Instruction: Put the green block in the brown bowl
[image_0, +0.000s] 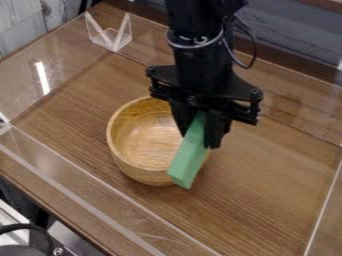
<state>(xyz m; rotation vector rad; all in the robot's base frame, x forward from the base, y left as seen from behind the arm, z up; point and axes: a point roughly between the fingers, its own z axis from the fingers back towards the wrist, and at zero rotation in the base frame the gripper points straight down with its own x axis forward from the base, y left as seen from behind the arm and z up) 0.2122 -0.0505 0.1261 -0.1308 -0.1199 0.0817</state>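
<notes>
The brown bowl (150, 140) stands upright on the wooden table (267, 200), left of centre. The gripper (203, 118) points straight down above the bowl's right rim, jaws clamped on the upper end of the green block (193, 155). The block hangs tilted, its lower end in front of the bowl's right wall; contact with the bowl cannot be determined.

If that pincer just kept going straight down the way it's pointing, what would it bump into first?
Probably the brown bowl. The pincer, shut on the green block, points down over the bowl's right side, so the hanging block would likely meet the rim or inner wall first. From this single view, depth is uncertain.
</notes>
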